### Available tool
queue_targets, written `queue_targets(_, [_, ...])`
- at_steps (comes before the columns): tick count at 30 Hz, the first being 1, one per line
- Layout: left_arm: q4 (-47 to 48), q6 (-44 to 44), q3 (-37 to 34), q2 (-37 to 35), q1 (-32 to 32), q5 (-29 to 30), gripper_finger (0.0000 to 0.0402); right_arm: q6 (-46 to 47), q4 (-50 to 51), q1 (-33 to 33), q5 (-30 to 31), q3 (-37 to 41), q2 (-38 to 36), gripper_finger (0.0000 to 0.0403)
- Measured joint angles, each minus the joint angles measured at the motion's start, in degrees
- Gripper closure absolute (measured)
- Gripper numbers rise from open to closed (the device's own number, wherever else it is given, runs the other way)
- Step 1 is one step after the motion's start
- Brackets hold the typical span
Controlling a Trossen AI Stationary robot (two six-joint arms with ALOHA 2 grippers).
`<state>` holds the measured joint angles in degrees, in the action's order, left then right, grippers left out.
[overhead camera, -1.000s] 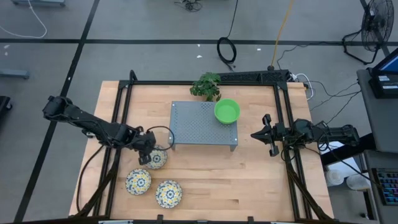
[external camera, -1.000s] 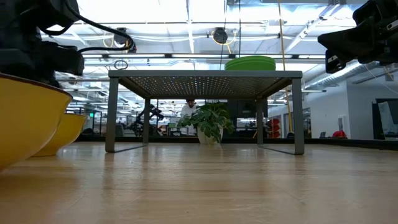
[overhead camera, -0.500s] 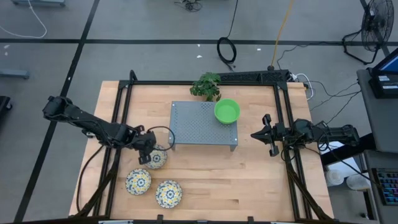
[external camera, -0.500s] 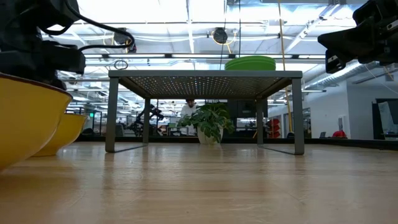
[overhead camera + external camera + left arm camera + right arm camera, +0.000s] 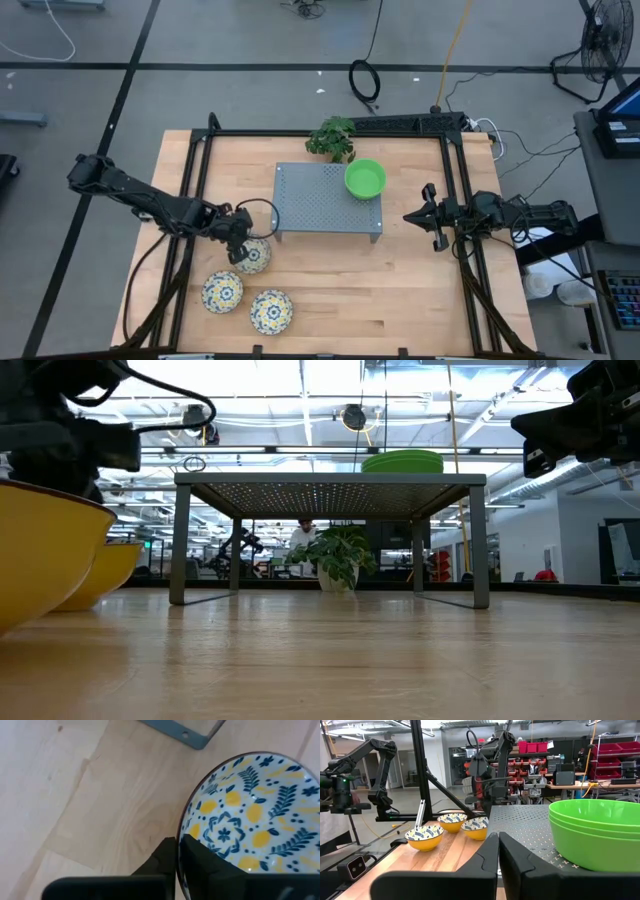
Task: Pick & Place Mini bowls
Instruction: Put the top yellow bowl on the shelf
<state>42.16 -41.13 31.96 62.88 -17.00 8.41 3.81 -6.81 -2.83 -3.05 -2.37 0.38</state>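
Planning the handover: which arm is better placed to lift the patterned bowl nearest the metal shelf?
Left. The left claw is shut on the white floral bowl's rim; the right claw waits beyond the grey perforated shelf.

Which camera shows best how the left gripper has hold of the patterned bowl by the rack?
The left wrist view: its fingers are shut on the rim of the patterned bowl. The high view only shows the left gripper over that bowl's edge; the low view shows yellow undersides; the right wrist view sees it far off.
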Motion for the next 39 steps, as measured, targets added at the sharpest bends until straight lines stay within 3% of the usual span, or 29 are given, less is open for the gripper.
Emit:
queue_targets(10, [0.8,5.3,2.3,-3.2,-0.2,0.6,0.0391,0.0,0.1,0.0,0.0,0.0,0.0,0.0403])
queue_targets(21, [3.1,13.5,16.3,-9.7,-3.0,6.1,0.0394,0.0,0.2,0.0,0.0,0.0,0.0,0.0403])
queue_targets(27, [4.2,16.6,27.4,-10.2,-0.4,9.7,0.0392,0.0,0.2,0.0,0.0,0.0,0.0,0.0403])
queue_targets(33, [13.2,25.7,42.7,-1.1,8.7,7.4,0.0394,0.0,0.2,0.0,0.0,0.0,0.0,0.0403])
queue_targets(39, [17.5,40.1,53.1,11.4,18.3,-1.5,0.0394,0.0,0.2,0.0,0.0,0.0,0.0,0.0403])
